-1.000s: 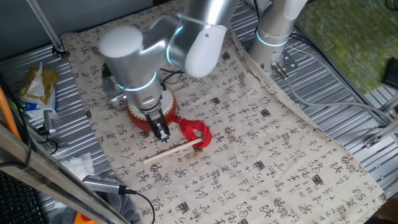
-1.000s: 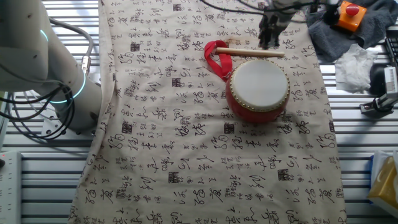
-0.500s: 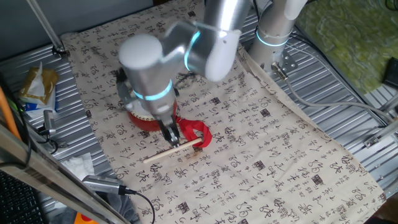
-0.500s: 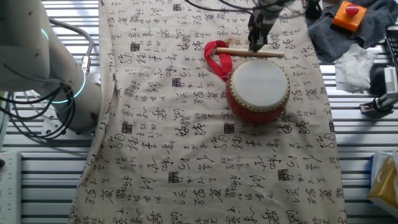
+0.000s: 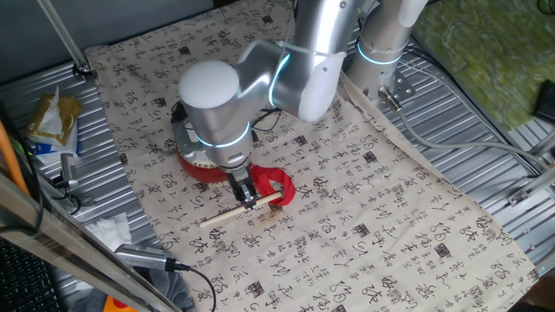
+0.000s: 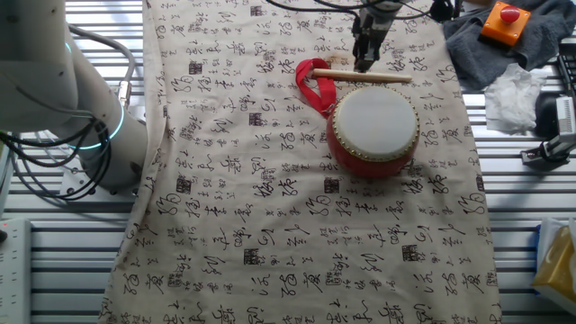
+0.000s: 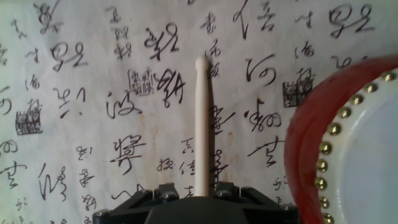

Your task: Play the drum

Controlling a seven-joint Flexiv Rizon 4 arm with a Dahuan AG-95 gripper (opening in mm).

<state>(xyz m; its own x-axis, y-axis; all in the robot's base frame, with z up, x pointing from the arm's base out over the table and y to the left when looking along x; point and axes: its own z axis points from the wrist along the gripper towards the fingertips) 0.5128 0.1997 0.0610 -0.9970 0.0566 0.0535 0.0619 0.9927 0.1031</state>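
Observation:
The drum (image 6: 373,126) has a red body and a white skin and stands on the patterned cloth; in one fixed view the arm hides most of it (image 5: 194,166). Its studded rim shows at the right of the hand view (image 7: 336,155). A thin pale wooden stick (image 6: 378,76) lies flat on the cloth beside the drum, one end by the red ribbon loop (image 6: 312,83). My gripper (image 5: 249,198) is low over the stick (image 5: 234,212), jaws open. In the hand view the stick (image 7: 201,124) runs out from between the fingers.
The cloth (image 6: 270,225) covers a ribbed metal table. An orange button box (image 6: 504,20) on a grey rag and white tissue (image 6: 513,94) lie at one side. A tissue pack (image 5: 52,117), tissue (image 5: 108,230) and a cable plug (image 5: 143,256) lie beyond the cloth's edge.
My gripper has moved along the stick, away from the drum side toward the ribbon end, and come lower over it. The stick and drum have not moved.

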